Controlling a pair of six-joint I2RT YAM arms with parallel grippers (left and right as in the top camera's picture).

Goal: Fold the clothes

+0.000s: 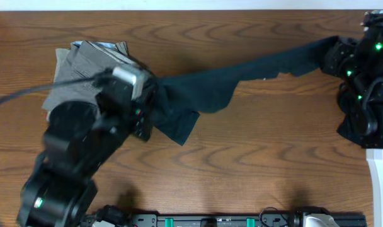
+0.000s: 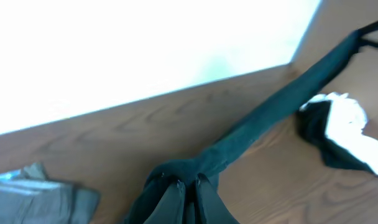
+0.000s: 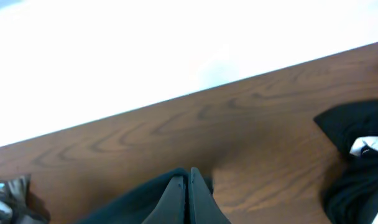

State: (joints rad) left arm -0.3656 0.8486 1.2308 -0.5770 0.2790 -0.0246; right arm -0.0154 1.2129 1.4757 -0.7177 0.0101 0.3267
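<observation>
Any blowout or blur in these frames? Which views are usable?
Overhead: even light, sharp grain on the table, soft shadow under the stretched black garment. Left wrist: top half blown out white beyond the table edge, overall soft, left claw blurred. Right wrist: same white blowout, right claw out of focus, wood grain readable.

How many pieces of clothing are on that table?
3 visible: a black shirt stretched across the middle, a grey piece at the left, a black-and-white heap at the right, possibly hiding more.
</observation>
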